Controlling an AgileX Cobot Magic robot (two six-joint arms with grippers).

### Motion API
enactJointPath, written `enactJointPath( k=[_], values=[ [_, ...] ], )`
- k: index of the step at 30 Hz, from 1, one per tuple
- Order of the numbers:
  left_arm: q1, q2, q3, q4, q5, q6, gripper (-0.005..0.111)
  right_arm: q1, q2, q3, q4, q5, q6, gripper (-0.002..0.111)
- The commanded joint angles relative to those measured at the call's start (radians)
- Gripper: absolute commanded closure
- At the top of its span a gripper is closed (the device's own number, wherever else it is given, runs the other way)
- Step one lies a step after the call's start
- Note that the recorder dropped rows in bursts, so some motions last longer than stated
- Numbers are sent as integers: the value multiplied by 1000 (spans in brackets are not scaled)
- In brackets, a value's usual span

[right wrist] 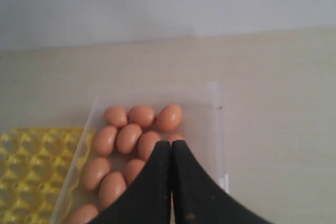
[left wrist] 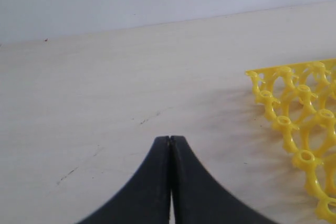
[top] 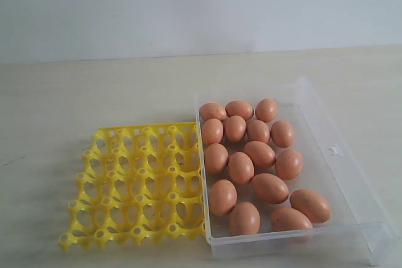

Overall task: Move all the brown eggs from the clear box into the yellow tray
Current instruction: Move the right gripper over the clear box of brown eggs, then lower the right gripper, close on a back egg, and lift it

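1. Beneath both grippers spreads the pale table [top: 94, 92], which carries everything. A bare stretch of it lies directly under the left gripper [left wrist: 169, 140].
2. Ahead of and below the right gripper [right wrist: 171, 144] sits the clear box [top: 317, 131]. It rests flat on the table, and its wall on the left gripper's side sits right against the tray's edge.
3. The yellow tray [top: 135, 183] lies flat on the table, ahead of the left gripper and off to one side, near its tips but apart from them. Only the left part of it shows in the left wrist view.
4. The left gripper is clenched, its black tips pressed together with nothing between them. The right gripper is clenched and empty too. It hangs short of the box, and in its wrist view its tips cover part of the egg cluster.
5. The brown eggs [top: 240, 167], sixteen in number, all lie loose inside the clear box, crowded toward its tray side. Several show just beyond the right gripper's tips.
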Motion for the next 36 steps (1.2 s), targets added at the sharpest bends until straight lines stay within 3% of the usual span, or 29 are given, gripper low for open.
enactJointPath(
  k=[1, 8, 12, 15, 16, 18, 24, 36],
  values=[
    [-1, -6, -5, -4, -8, -5, 107, 65, 247, -164, -8, 99, -39, 108],
    [-1, -6, -5, -4, -8, -3, 107, 164, 556, -367, -229, 228, 243, 108],
    [-1, -6, -5, -4, -8, -3, 107, 182, 702, -449, -249, 348, 274, 103],
    [-1, -6, -5, -4, -8, -5, 107, 206, 840, -520, -233, 373, 302, 75],
    [-1, -6, -5, -4, -8, -5, 107, 217, 897, -543, -226, 373, 333, 56],
    [-1, -6, -5, -4, -8, -5, 107, 234, 973, -580, -227, 386, 342, 42],
    [-1, -6, -5, -4, -8, -3, 107, 264, 1107, -659, -367, 394, 446, 49],
    [-1, -6, -5, -4, -8, -3, 107, 260, 1240, -723, -374, 345, 444, 49]
  ],
)
